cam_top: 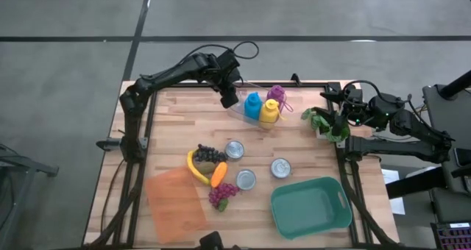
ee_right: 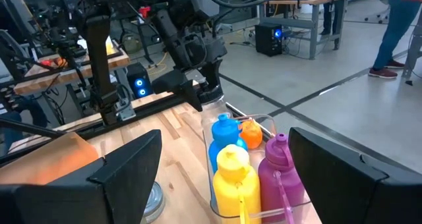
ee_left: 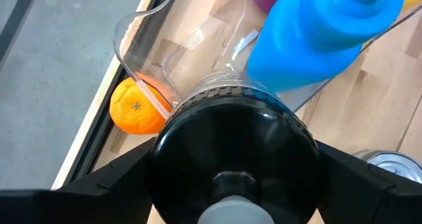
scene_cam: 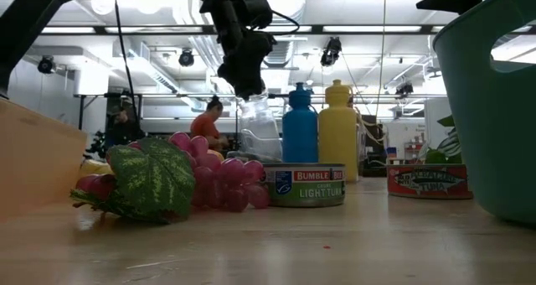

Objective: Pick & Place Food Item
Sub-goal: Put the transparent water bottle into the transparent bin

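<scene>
Left gripper [cam_top: 229,97] hangs over far end of clear plastic rectangular bin [cam_top: 243,112], dark fingers spread wide around round black cap with knurled rim [ee_left: 232,133]; whether pads touch it, cannot tell. Bin holds glossy blue bottle [cam_top: 252,105], yellow bottle [cam_top: 268,114], purple bottle [cam_top: 277,94]. Dimpled orange fruit [ee_left: 135,108] sits at bin's far end, seen through its clear wall. Right gripper [cam_top: 335,120] waits at table's right edge over leafy green vegetable [cam_top: 327,126], fingers apart, empty.
</scene>
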`<action>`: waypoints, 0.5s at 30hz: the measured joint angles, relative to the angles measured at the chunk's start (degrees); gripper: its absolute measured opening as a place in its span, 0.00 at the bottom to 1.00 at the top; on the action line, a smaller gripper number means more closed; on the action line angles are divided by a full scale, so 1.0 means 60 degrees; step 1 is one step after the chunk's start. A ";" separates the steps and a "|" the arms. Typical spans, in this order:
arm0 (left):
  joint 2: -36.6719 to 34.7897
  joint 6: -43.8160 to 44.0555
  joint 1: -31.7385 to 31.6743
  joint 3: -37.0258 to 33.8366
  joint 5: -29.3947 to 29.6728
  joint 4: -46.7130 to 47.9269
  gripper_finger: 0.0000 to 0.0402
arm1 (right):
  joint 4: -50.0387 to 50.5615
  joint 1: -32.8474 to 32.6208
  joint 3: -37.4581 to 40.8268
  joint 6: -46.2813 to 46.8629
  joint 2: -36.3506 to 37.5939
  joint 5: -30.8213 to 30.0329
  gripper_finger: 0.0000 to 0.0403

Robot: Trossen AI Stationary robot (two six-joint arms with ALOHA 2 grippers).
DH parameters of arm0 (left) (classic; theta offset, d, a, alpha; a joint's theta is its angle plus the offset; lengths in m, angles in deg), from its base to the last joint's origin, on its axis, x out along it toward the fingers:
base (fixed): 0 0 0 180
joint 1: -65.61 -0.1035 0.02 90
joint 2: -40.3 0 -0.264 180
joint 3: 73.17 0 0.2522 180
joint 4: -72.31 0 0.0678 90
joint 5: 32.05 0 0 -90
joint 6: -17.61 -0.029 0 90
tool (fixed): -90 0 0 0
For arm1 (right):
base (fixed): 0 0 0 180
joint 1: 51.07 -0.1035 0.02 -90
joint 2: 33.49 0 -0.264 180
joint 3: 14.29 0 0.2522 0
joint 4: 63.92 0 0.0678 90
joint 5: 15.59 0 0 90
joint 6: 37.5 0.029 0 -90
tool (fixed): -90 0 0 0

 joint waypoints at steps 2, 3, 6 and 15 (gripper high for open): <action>0.0007 0.0007 0.0000 0.0007 0.0000 0.0000 0.83 | 0.0001 0.0002 0.0000 0.0000 0.0001 0.0000 0.82; 0.0014 0.0007 0.0000 0.0021 -0.0002 -0.0004 0.84 | 0.0001 0.0000 0.0000 0.0000 0.0002 0.0001 0.82; 0.0024 0.0015 -0.0001 0.0022 -0.0031 -0.0010 0.89 | 0.0001 0.0002 0.0001 0.0000 0.0002 -0.0001 0.82; 0.0118 0.0087 -0.0003 -0.0018 -0.0178 0.0074 0.95 | 0.0003 0.0003 0.0000 0.0000 0.0000 0.0000 0.82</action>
